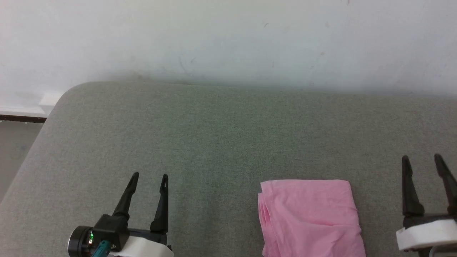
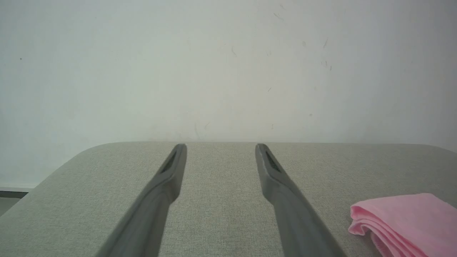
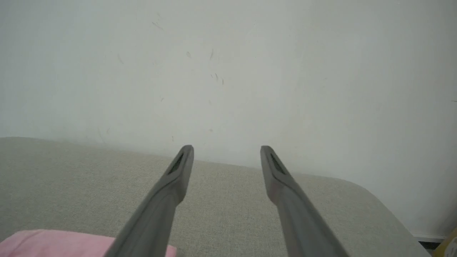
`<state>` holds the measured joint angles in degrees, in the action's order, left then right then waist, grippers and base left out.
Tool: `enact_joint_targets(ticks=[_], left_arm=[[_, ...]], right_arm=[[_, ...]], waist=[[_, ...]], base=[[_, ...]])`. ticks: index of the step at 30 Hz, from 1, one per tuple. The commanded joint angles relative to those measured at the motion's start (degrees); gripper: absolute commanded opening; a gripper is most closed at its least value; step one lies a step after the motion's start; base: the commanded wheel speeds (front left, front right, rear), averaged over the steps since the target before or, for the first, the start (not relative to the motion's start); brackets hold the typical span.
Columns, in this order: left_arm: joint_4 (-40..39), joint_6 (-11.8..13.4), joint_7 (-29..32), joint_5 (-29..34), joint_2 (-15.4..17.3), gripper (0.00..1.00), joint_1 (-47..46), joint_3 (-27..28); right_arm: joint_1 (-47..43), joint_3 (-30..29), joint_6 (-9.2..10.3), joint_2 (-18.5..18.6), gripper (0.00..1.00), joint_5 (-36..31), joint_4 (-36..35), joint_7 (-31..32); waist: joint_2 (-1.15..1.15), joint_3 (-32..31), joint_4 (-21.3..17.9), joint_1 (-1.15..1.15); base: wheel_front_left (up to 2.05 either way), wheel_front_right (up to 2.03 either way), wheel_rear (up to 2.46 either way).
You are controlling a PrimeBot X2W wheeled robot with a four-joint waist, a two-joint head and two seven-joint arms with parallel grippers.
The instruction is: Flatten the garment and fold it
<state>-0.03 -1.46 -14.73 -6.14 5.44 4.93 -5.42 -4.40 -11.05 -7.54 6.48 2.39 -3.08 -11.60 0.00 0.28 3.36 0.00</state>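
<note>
The garment [image 1: 310,217], light pink shorts, lies folded into a neat rectangle at the near middle-right of the grey surface, its layered edges facing left. My left gripper [image 1: 150,175] stands open well to its left, holding nothing. My right gripper [image 1: 421,157] is open to the garment's right, also holding nothing. In the left wrist view the garment [image 2: 407,223] sits at the lower right, beside my open left gripper [image 2: 220,145]. In the right wrist view a strip of the garment [image 3: 53,244] shows at the lower left, partly behind the left finger of my right gripper [image 3: 226,147].
The grey fabric surface [image 1: 214,135] has a rounded far-left corner and butts against a pale wall [image 1: 228,39]. A dark skirting strip [image 1: 21,118] runs low on the left. A yellowish object [image 3: 450,244] peeks in at the right wrist view's corner.
</note>
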Motion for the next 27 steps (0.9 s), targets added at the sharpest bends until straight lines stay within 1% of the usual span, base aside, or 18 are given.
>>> enact_joint_targets(ticks=[1,4,10,13,15,18,21,22,25,27], left_arm=[[-0.1,-0.4,-0.3,0.0,-0.3,1.0,1.1,0.3],[-0.3,-0.7,-0.3,0.2,-0.4,1.0,1.3,0.4],[-0.4,-1.1,-0.3,0.5,-0.6,1.0,1.0,0.6],[-0.4,-1.5,-0.3,0.7,-0.8,1.0,0.6,0.7],[-0.5,-1.6,-0.3,0.8,-0.9,1.0,0.4,0.8],[-0.4,-1.8,-0.3,0.9,-1.0,1.0,0.1,0.9],[-0.3,-2.0,-0.3,1.1,-1.2,1.0,-0.4,0.9],[-0.3,-2.0,-0.3,1.1,-1.2,1.0,-0.4,0.9],[-0.1,-2.1,-0.3,1.2,-1.3,1.0,-0.9,1.0],[0.0,-2.2,-0.3,1.3,-1.4,1.0,-1.1,1.0]], right_arm=[[-1.4,0.0,0.05,-0.9,1.0,-0.5,-0.7,-0.6],[-2.8,0.4,0.05,-1.9,1.0,-0.6,-0.7,-1.2],[-3.0,0.8,0.05,-2.5,1.0,-0.5,-0.4,-1.5],[-2.6,1.1,0.05,-2.5,1.0,-0.2,-0.5,-0.8],[-2.5,1.6,0.05,-2.3,1.0,0.4,-0.8,0.8],[-2.8,3.7,0.05,-1.0,1.0,3.4,-1.4,6.7],[-3.3,6.3,0.05,1.7,1.0,7.1,-2.2,16.3],[-3.3,6.3,0.05,1.7,1.0,7.1,-2.2,16.3],[-3.7,8.2,0.05,4.6,1.0,11.3,-2.8,27.5],[-3.6,8.4,0.05,5.3,1.0,14.4,-3.3,34.0]], waist=[[0.0,0.0,-0.1,0.0],[0.0,0.0,-0.2,0.0],[0.0,0.0,0.0,0.0],[0.0,0.2,0.3,0.0],[0.0,0.6,0.5,0.0],[0.0,1.2,0.8,0.0],[0.0,2.1,1.3,0.0],[0.0,2.1,1.3,0.0],[0.0,3.0,1.8,0.0],[0.0,3.6,2.1,0.0]], base=[[0.0,0.0,0.0],[0.0,0.0,0.0],[0.0,0.0,0.0],[0.0,0.0,0.0],[0.0,0.0,0.0],[0.0,0.0,0.0],[0.0,0.0,0.0],[0.0,0.0,0.0],[0.0,0.0,0.0],[0.0,0.0,0.0]])
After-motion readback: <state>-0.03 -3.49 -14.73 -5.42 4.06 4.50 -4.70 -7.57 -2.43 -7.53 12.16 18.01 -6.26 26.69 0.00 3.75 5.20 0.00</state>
